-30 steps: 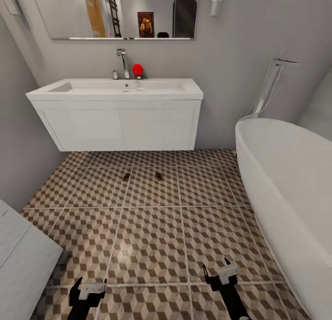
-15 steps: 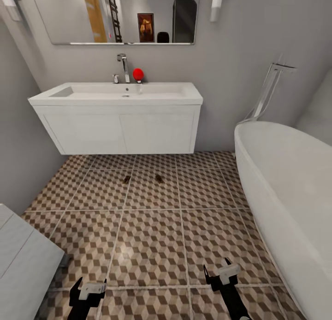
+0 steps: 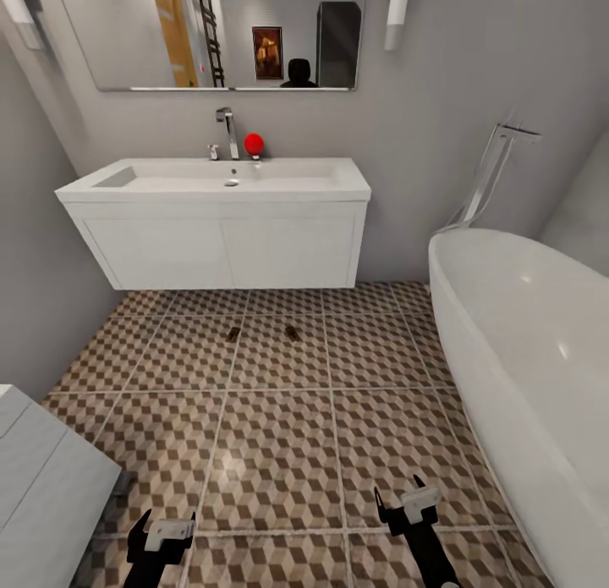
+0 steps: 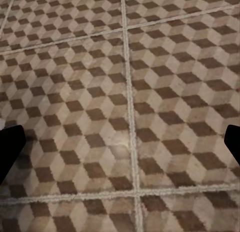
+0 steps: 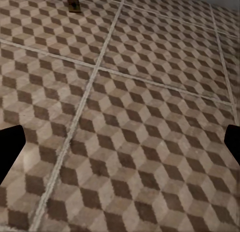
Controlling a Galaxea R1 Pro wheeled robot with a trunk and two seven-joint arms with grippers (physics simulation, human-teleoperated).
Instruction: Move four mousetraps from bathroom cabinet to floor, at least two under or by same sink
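Two mousetraps lie on the cube-patterned bathroom floor (image 3: 279, 453) just in front of the sink: one (image 3: 232, 333) to the left, the other (image 3: 290, 332) to the right. The right wrist view catches one mousetrap (image 5: 74, 5) far ahead. The white bathroom sink (image 3: 220, 178) sits on its wall-hung vanity with a chrome tap (image 3: 227, 131). My left gripper (image 3: 161, 527) and right gripper (image 3: 408, 497) hover low over the tiles at the near edge, both open and empty. The cabinet is out of view.
A large white bathtub (image 3: 524, 351) fills the right side. A white unit (image 3: 42, 486) juts in at the near left. A red object (image 3: 253, 143) stands by the tap. Grey walls close the back and left.
The whole view has shifted: sink and traps sit slightly lower and smaller, so the camera has risen. The traps and both grippers keep their places.
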